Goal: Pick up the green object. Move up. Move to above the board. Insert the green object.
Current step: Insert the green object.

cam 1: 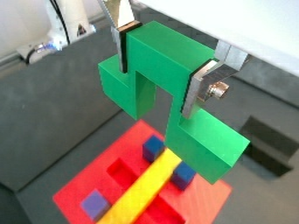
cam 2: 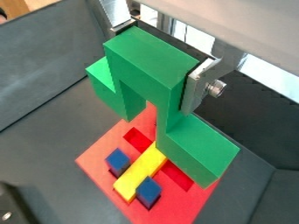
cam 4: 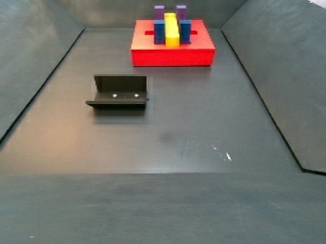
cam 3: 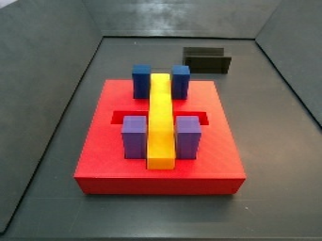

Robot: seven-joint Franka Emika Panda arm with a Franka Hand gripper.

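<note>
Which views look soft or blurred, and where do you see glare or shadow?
Both wrist views are soft: the green object, held in the gripper, and the board below lack crisp edges. A side view shows pale glare spots on the floor; another side view shows the board's blocks sharply.

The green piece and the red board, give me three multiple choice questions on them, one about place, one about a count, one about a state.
1. Where is the green object?
A. Lying on the floor
B. Held above the board
C. Seated in the board

2. How many purple blocks stand on the board in a side view?
A. Two
B. Three
C. Four

3. The gripper is:
A. Open and empty
B. Shut on the yellow bar
C. Shut on the green object

Answers:
1 B, both wrist views show it in the air over the red slab.
2 A, purple blocks flank the yellow bar.
3 C, the fingers press its raised middle.
</note>
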